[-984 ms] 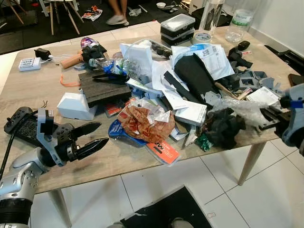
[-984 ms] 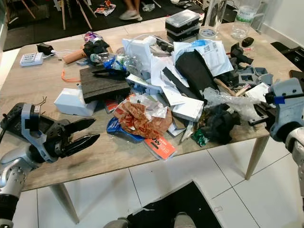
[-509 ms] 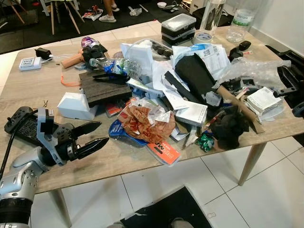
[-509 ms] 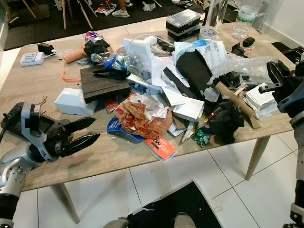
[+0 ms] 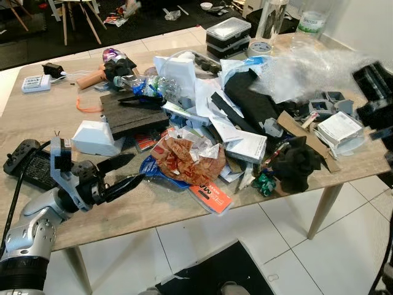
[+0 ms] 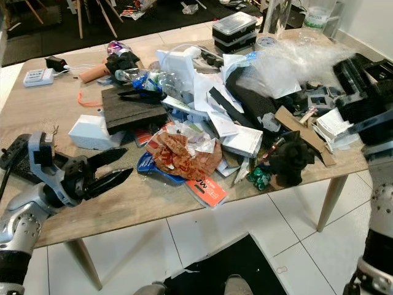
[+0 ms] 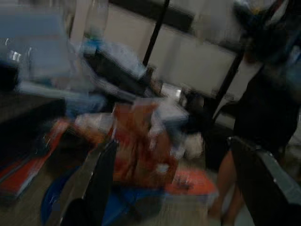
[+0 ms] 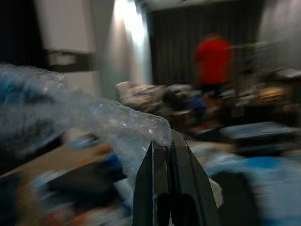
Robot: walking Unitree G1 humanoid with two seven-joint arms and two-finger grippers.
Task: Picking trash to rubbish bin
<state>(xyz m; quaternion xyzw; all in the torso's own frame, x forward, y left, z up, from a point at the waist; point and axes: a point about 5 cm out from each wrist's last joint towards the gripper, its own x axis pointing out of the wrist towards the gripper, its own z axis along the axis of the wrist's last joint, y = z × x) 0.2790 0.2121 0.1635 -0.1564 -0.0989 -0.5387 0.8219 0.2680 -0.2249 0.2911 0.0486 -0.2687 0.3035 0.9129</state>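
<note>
The right gripper (image 8: 170, 141) is pinching a sheet of clear bubble wrap (image 5: 307, 67) w/ its jaws closed on one edge, lifting it at the upper right of the head frames so it's hanging clear of the pile. In my view it's being held high to peel it free of the clutter w/o dragging other bits along before it goes to the bin. No rubbish bin is visible from here, so I can't say which way it'll need carrying.

The left gripper (image 5: 126, 172) is hovering at the lower left of the frame, low over the bare near edge of the bench (image 5: 37, 117), jaws spread apart and holding nothing. It's pointing toward the crumpled brown wrapper (image 5: 187, 158) at frame centre, prob. staged there for the next pick.

Containers: a black case w/ a clear lid (image 5: 228, 35) is sitting shut at the top centre; contents too small to tell. A clear plastic bottle (image 5: 307, 27) is standing upright at the top right corner of the bench, looking near empty. A white box (image 5: 95, 137) is lying closed at centre left, beside a dark slab (image 5: 132, 110). Rest of the bench is carrying loose papers, black foam and packaging, all heaped together.
</note>
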